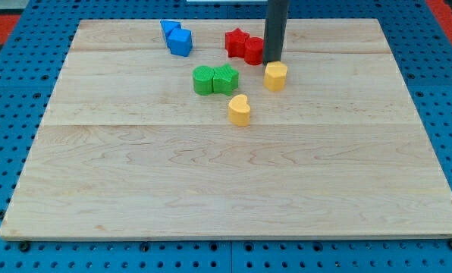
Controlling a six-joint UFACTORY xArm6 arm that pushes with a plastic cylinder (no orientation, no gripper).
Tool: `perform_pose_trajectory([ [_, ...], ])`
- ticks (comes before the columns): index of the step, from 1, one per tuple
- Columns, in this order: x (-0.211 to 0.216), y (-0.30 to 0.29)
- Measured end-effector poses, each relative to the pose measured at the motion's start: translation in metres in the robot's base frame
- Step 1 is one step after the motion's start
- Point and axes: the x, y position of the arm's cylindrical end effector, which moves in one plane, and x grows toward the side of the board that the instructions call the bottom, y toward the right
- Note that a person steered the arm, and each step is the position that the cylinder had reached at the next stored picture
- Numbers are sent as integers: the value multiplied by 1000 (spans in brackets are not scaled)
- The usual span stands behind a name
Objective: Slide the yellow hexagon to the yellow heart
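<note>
Camera view: a pale wooden board [233, 182] lies on a blue pegboard [6, 98]. My tip [272, 61] has no pincer; it sits just above the yellow hexagon [275, 76], seemingly touching. The yellow heart [240, 109] lies near, lower left. Two red blocks [245, 45] crowd the tip's left; green blocks [215, 79] and blue blocks [177, 37] stand further left.

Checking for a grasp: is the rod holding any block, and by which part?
Nothing is held. My tip stands just above the yellow hexagon, toward the view's top.
</note>
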Motion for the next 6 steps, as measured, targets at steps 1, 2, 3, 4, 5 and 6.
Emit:
perform_pose_trajectory([
  [1, 40, 1],
  [2, 18, 22],
  [3, 37, 56],
  [4, 69, 5],
  [5, 72, -8],
  [6, 72, -8],
])
